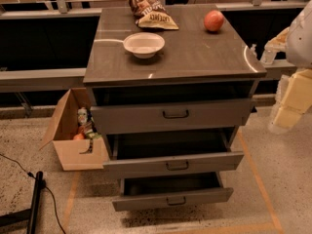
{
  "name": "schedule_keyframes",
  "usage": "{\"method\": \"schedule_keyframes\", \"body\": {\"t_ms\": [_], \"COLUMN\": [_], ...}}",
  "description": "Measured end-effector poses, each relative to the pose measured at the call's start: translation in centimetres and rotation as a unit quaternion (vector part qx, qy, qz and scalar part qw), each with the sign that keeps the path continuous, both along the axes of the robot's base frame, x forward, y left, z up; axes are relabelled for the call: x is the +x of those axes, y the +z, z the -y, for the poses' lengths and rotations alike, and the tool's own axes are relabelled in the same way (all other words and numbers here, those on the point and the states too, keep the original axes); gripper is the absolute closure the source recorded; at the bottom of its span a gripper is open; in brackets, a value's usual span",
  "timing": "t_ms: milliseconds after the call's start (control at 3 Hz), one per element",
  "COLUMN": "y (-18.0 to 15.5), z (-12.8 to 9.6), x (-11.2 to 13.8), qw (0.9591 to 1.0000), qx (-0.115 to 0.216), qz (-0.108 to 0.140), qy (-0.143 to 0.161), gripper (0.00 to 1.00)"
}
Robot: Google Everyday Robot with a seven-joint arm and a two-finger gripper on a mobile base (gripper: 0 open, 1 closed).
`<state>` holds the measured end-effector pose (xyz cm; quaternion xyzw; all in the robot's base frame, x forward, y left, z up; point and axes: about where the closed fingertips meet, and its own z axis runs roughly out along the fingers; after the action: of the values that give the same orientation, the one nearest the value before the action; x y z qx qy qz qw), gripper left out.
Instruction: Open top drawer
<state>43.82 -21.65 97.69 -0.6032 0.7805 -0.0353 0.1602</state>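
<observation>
The top drawer point(170, 115) is the uppermost of three grey drawers in the cabinet at the centre of the camera view. Its front stands a little way out from the cabinet, leaving a dark gap under the countertop. Its small dark handle point(175, 114) sits at the middle of the front. My arm comes in at the right edge. My gripper point(285, 112) hangs beside the cabinet's right side, higher than the top drawer and apart from it, well right of the handle.
The middle drawer point(173, 165) and bottom drawer point(173, 198) are pulled out further. On the countertop are a white bowl point(144, 44), a chip bag point(151, 11) and a red apple point(213, 20). An open cardboard box point(73, 147) sits left of the cabinet, with a black pole point(35, 201) at bottom left.
</observation>
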Motion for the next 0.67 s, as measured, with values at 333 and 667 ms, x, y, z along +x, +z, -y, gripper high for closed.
{"method": "schedule_keyframes", "body": {"t_ms": [333,667], "y": [0.0,-0.12], "z": [0.0,-0.12], "x": [0.0,0.27], "qw": [1.0,0.9998], "qx": [0.0,0.005], "qz": [0.0,0.018], "qy": [0.0,0.003], "gripper": [0.0,0.0]}}
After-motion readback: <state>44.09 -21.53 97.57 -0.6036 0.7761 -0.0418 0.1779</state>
